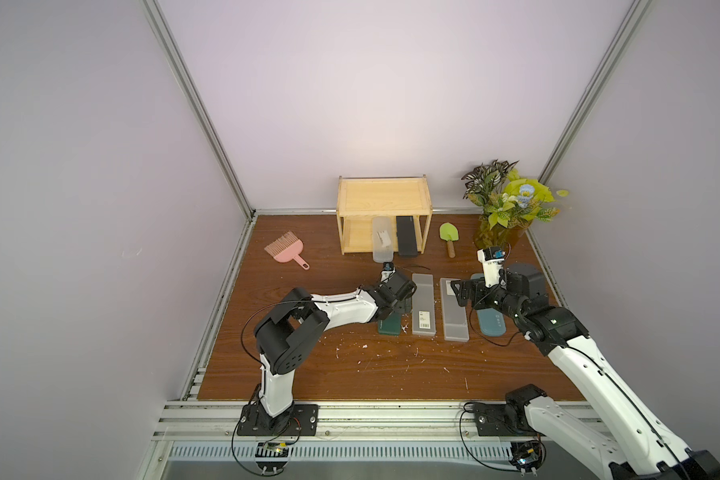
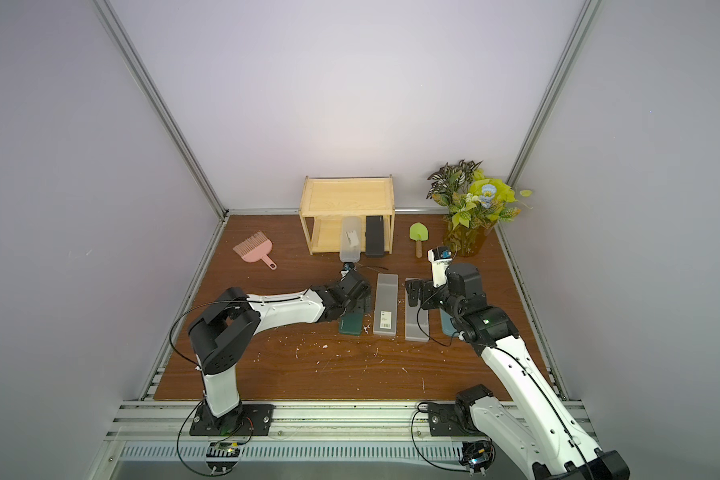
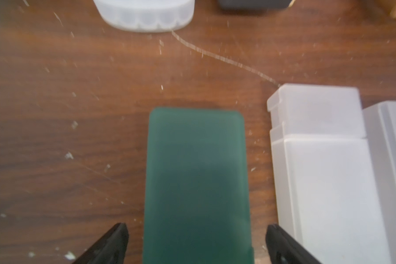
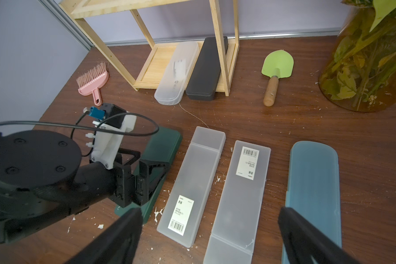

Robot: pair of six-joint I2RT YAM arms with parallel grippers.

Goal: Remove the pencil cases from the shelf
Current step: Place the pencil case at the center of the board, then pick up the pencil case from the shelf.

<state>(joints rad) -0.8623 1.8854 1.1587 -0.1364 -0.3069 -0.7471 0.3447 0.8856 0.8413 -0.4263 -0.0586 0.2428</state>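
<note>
Left gripper point(image 3: 197, 228): my fingers stand apart, one on each side of the dark green flat plastic pencil case point(image 3: 197, 171). A sliver of table shows between each fingertip and the case's long edges, so nothing is clamped. The case lies flat on the scratched brown wooden tabletop point(image 1: 308, 365), at my left end of a row of four.

My right gripper point(image 4: 209, 211) is spread wide and holds nothing. It hangs above the row, and its wrist view shows two cases between the fingers.

Row, from my left:
- the dark green case
- a frosted grey rectangular case with a barcode label at its near end point(image 4: 192, 182)
- a second frosted grey case with its label toward the far end point(image 4: 238, 194)
- a teal rounded case point(image 4: 313, 182)

All four lie lengthwise, side by side with narrow gaps, off the shelf.

Farther back, a clear rounded plastic case point(image 4: 176, 73) and a black rectangular case point(image 4: 206, 70) lie side by side on the lower board of the small two-tier light wooden shelf point(image 1: 383, 197). Their near ends project past its front edge, the clear one farther.

Right of the shelf lies a green trowel with a wooden handle point(image 1: 448, 237). Beyond it, in the far corner, stands an amber glass vase of leaves point(image 1: 499, 232). Left of the shelf lies a pink hand brush.
</note>
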